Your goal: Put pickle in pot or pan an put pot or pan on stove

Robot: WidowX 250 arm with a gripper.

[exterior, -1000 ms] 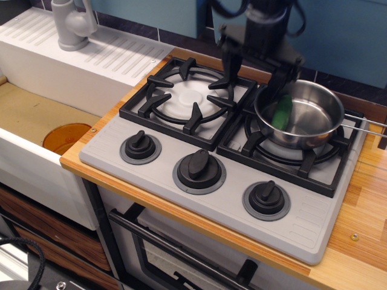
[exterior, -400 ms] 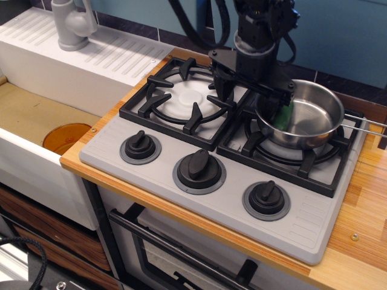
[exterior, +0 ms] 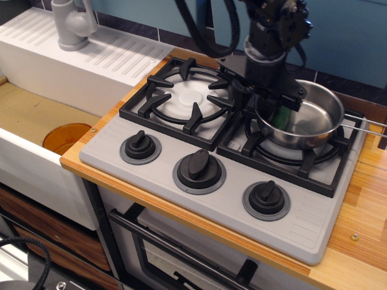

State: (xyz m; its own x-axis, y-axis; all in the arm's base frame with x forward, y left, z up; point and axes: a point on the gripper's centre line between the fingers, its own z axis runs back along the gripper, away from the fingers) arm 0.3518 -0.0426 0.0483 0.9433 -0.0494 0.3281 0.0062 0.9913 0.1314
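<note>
Shifted right and a little down since 0.4 s ago: tool (exterior: 269, 99) now at the pan's near-left rim, astride it, one finger outside, the other inside; a second ago higher up, with far more green showing. Pan unmoved across all three pictures.

Nearest, under the tabletop (exterior: 363, 241): oven door with a black bar handle. Above that, stove (exterior: 302, 223), grey, with three black knobs (exterior: 198, 164) along the front. Behind the knobs, left burner (exterior: 184, 96) bare under its grate. On the right grate, pan (exterior: 305, 115), shiny steel, upright, wire handle (exterior: 366, 124) pointing right. Inside the pan, by its left wall, pickle (exterior: 283, 115): only a sliver of green visible below the tool.

Tool spread or pinching: cannot tell from here, fingertips hidden low against the pan wall, and contact with the pickle also impossible to judge.

Judged from the layout: both halves of the task look met, pickle in pan, pan on stove. Left, probably, to grip the rim and lift the pan with the pickle in it.

Off to the left, lower: sink (exterior: 24, 115) with an orange disc (exterior: 66, 138) on its floor, white drainer and grey tap (exterior: 72, 24) behind. Farthest back, blue wall over a dark tile strip, black cables hanging down to the arm
</note>
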